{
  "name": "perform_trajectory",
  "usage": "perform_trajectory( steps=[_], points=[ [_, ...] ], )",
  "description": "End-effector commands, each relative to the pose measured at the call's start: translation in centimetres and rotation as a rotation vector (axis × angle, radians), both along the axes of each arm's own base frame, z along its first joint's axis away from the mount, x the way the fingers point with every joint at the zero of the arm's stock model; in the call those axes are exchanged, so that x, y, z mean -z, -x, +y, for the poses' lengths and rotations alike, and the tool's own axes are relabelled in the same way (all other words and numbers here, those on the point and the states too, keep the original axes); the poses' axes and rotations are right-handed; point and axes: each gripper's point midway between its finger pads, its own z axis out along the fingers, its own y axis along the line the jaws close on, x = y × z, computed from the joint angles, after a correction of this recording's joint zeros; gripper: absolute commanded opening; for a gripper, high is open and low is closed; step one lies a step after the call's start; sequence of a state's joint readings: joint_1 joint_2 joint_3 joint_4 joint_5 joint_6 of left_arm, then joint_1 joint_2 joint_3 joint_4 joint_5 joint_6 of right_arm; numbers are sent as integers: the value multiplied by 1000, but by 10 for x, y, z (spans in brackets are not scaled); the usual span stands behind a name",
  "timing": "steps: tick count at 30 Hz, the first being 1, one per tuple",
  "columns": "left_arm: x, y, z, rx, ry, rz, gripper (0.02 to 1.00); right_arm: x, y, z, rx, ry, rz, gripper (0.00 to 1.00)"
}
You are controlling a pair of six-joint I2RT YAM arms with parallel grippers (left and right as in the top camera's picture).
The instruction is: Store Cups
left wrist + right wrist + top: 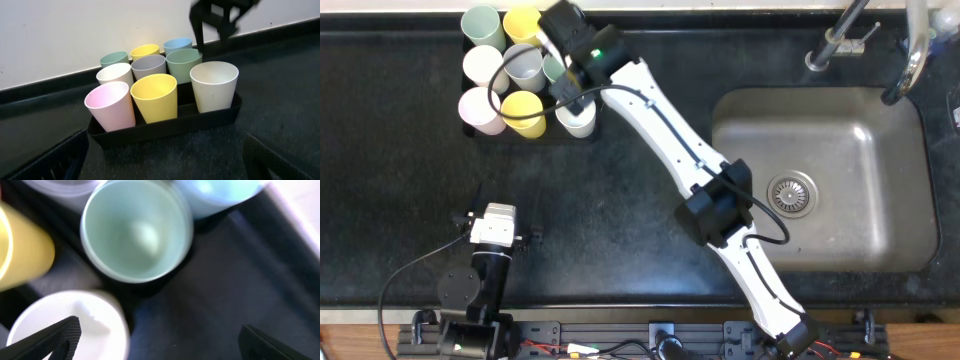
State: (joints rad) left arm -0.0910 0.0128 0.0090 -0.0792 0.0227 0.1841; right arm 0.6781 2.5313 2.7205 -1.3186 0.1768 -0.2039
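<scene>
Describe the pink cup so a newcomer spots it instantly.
Left of the sink, a black tray sits against the back wall. In its corner farthest from sink and wall stands the pink cup; its neighbours are white and yellow.

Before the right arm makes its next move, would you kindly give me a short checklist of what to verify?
1. Right pincer open, holding nothing: ok.
2. Left pincer open, apart from the tray: ok.
3. Green cup upright in the tray: ok.
4. Pink cup and yellow cup upright: ok.
5. Right pincer's clearance over the white cup's rim: cannot tell.
</scene>
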Motion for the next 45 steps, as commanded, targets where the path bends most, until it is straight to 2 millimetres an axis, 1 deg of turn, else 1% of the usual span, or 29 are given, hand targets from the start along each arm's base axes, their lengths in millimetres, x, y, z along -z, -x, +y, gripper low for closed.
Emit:
perform_trajectory(
  steps=[1,3,4,5,6,7,9,10,12,15,17,20,22,24,25,27,29,31,33,34,37,38,40,45],
  points=[
    [-1,0,0,0,-9,-6,996,-88,-23,-28,154,-150,-161,998],
    [-1,0,0,0,-9,-6,998,-122,-23,-44,209,-213,-203,998],
    [-1,0,0,0,-9,-6,998,-142,-22,-56,233,-241,-227,998],
    [-1,0,0,0,-9,-6,998,-163,-19,-72,263,-267,-251,998],
    [-1,0,0,0,-9,-6,998,-177,-16,-84,287,-284,-265,998],
    [-1,0,0,0,-9,-6,1000,-195,-13,-104,329,-306,-278,998],
    [-1,0,0,0,-9,-6,998,-214,-7,-141,408,-329,-283,996],
    [-1,0,0,0,-9,-6,998,-222,-3,-165,454,-330,-283,998],
    [-1,0,0,0,-9,-6,998,-230,6,-205,536,-317,-271,998],
    [-1,0,0,0,-9,-6,998,-229,28,-257,649,-278,-221,998],
    [-1,0,0,0,-9,-6,998,-218,52,-283,719,-247,-156,998],
    [-1,0,0,0,-9,-6,998,-187,100,-314,819,-200,-52,998],
    [-1,0,0,0,-9,-6,998,-168,126,-321,863,-214,-20,996],
    [-1,0,0,0,-9,-6,998,-146,147,-318,844,-250,-18,998],
    [-1,0,0,0,-9,-6,998,-137,151,-315,832,-274,-35,998],
    [-1,0,0,0,-9,-6,998,-117,154,-315,815,-301,-108,998],
    [-1,0,0,0,-9,-6,1000,-97,152,-318,815,-323,-210,998],
    [-1,0,0,0,-9,-6,998,-84,149,-320,802,-356,-342,998],
    [-1,0,0,0,-9,-6,998,-82,145,-316,750,-434,-496,996],
    [-1,0,0,0,-9,-6,998,-85,144,-315,717,-473,-583,996],
    [-1,0,0,0,-9,-6,998,-101,151,-317,632,-563,-844,996],
    [-1,0,0,0,-9,-6,998,-102,156,-319,611,-568,-897,998],
    [-1,0,0,0,-9,-6,998,-94,164,-320,601,-580,-930,996],
    [-1,0,0,0,-9,-6,998,-63,177,-323,604,-567,-908,998]
  ],
)
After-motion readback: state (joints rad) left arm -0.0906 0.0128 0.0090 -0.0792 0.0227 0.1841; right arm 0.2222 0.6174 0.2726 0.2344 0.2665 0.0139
